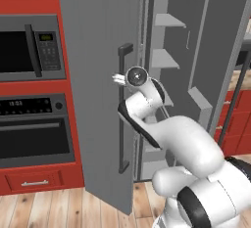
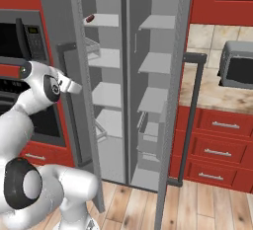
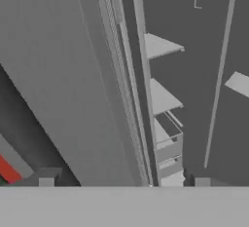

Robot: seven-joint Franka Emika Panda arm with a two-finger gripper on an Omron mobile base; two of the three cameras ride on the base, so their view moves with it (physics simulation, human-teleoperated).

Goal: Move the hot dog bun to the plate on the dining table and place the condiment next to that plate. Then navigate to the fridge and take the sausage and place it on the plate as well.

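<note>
The robot is standing before the fridge point(image 2: 131, 76) with both its doors open; the step in hand is judged to be the fetching of the sausage point(image 2: 90, 18). The sausage is lying on the top left shelf point(image 2: 105, 20), near the shelf's left end, well above the gripper point(image 3: 124, 182). The gripper is hovering just beside the left door's handle point(image 1: 123, 109), and its fingers point(image 3: 46, 180) are standing spread wide apart, pinching nothing; the hand camera is looking along the door edge toward the lower shelves. The next move is probably calling for the arm to rise and reach into the left compartment, going around the door edge, then to close on the sausage across its slim body.
</note>
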